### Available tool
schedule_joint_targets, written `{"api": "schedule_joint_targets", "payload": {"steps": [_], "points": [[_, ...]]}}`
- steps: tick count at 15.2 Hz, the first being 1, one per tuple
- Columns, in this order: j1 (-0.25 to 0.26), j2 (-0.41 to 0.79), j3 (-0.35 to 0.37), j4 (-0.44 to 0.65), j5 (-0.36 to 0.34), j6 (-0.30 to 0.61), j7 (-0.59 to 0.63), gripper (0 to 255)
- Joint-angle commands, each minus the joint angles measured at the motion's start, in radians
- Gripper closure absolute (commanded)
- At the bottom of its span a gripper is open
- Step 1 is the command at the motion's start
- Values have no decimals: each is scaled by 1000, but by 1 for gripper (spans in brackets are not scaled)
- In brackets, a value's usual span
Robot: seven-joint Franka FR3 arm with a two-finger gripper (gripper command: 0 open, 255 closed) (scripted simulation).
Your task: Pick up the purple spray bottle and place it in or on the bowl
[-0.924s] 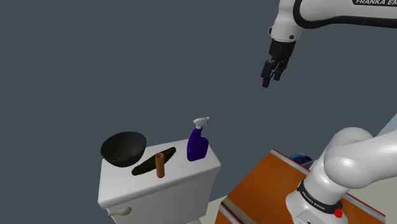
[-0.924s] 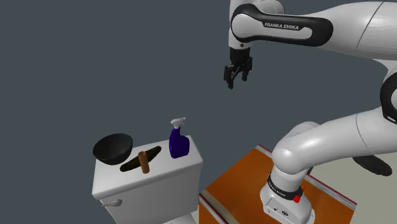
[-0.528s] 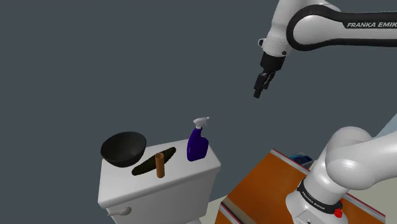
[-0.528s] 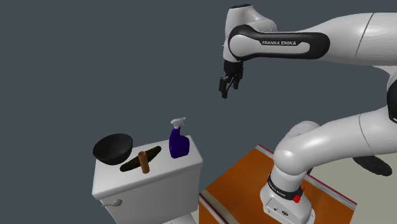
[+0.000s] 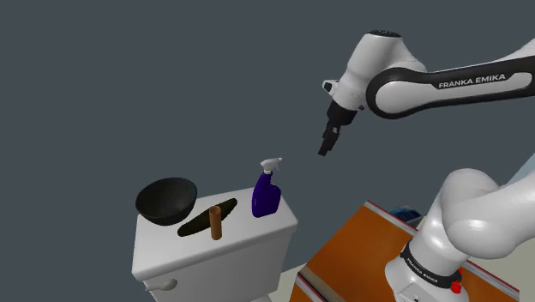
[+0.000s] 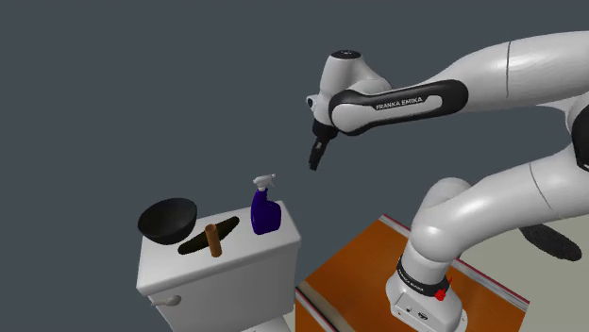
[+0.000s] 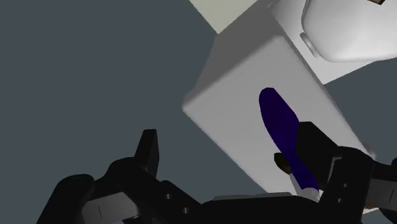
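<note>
A purple spray bottle [image 5: 266, 196] with a white trigger head stands upright on the right end of a white toilet tank [image 5: 249, 244]. At the tank's left end sits a dark bowl [image 5: 166, 199]. My gripper [image 5: 326, 147] hangs in the air above and to the right of the bottle, well apart from it. The second exterior view has the gripper [image 6: 313, 162] up and right of the bottle [image 6: 265, 212], with the bowl [image 6: 167, 220] at the far left. In the wrist view the gripper [image 7: 232, 153] is open, and the bottle [image 7: 277, 118] lies partly behind the right finger [image 7: 315, 149].
Between bowl and bottle stands a brown cylinder [image 5: 215, 223] in front of a dark elongated thing [image 5: 199, 220]. An orange-topped stand [image 5: 356, 249] with the arm's base is at the lower right. A grey wall rises behind the tank.
The arm has swung the gripper down and to the left, closer to the bottle, and the wrist has turned. The fingers stay apart. Nothing on the tank has moved.
</note>
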Motion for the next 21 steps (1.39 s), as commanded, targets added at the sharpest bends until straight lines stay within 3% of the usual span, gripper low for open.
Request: {"api": "schedule_joint_targets", "payload": {"steps": [1, 8, 12, 21], "points": [[33, 16, -13, -59, -3, 119, -57, 0], [171, 192, -69, -179, -6, 539, -255, 0], [288, 345, -134, -209, 14, 789, -393, 0], [367, 525, -196, -175, 61, 941, -432, 0]]}}
